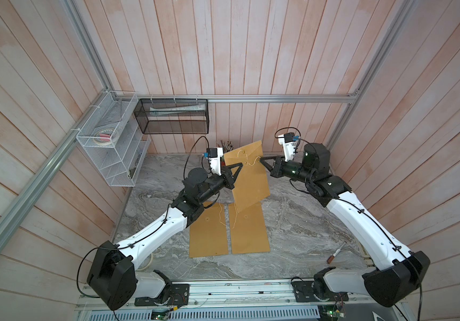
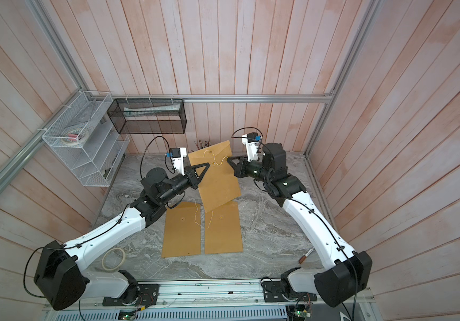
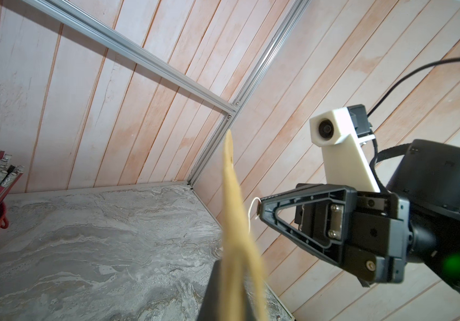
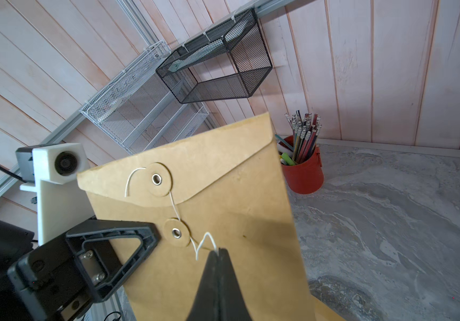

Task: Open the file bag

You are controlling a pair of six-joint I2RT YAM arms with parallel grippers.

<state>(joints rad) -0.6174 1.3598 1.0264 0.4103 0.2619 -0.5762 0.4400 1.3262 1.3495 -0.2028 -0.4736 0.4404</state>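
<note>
Left claw [image 1: 240, 165] is clamping the light, stiffish-looking bag [image 4: 231, 178] by its edge while right claw [image 4: 218, 253] is pinching the thin, probably slippy string [image 4: 208, 234] at its tips.

A: Where is the right pincer [image 4: 218, 254]?
B: Pinched together on the white string [image 4: 201, 244], just beside the file bag's [image 4: 223, 194] lower button [image 4: 176, 233].
A: And the red cup [image 4: 303, 175]?
B: Behind the file bag, on the bench [image 4: 389, 222].
</note>
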